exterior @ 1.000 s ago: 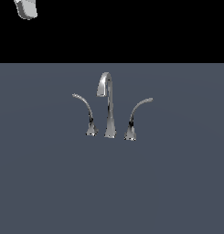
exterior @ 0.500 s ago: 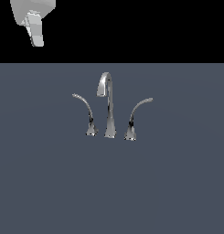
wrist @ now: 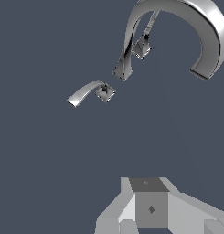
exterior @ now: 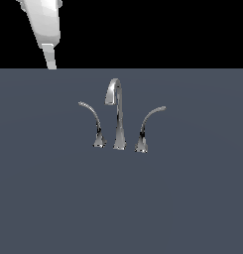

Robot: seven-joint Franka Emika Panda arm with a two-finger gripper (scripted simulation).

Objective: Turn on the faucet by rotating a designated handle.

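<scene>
handle: thin curved chrome lever [exterior: 91, 121] arching toward the exterior view's left from a small flared base, just beside the spout base. nothing touches it. in the wrist view it is likely the lever nearest you [wrist: 88, 92], well clear of the gripper body.
faucet: chrome set [exterior: 116, 116] standing upright near the middle of the dark grey surface [exterior: 192, 208]. tall gooseneck spout in the centre, hooked end forward; it looms large in the wrist view [wrist: 177, 27].
other lever: mirror-image lever [exterior: 149, 124] arches toward the exterior view's right. not your target, leave it.
gripper: pale fingers [exterior: 50, 54] hang at the top of the exterior view, on its left side, high above and behind the handle, well apart from it. you cannot tell whether the pincer is open or closed; the exterior view shows one slim tip only, and the wrist view shows just the grey hand body [wrist: 150, 205], no fingertips.
change: over the last second the gripper has come down into frame, from a small corner of it to a long finger reaching the edge of the grey surface. faucet has not moved.
meaning: you are in the approach, no contact yet, handle not turned, task barely begun.
next: probably keep descending toward the handle's outer end and line up to push it round.
risk: thin shiny lever, easy to slip off; watch the spout beside it.
</scene>
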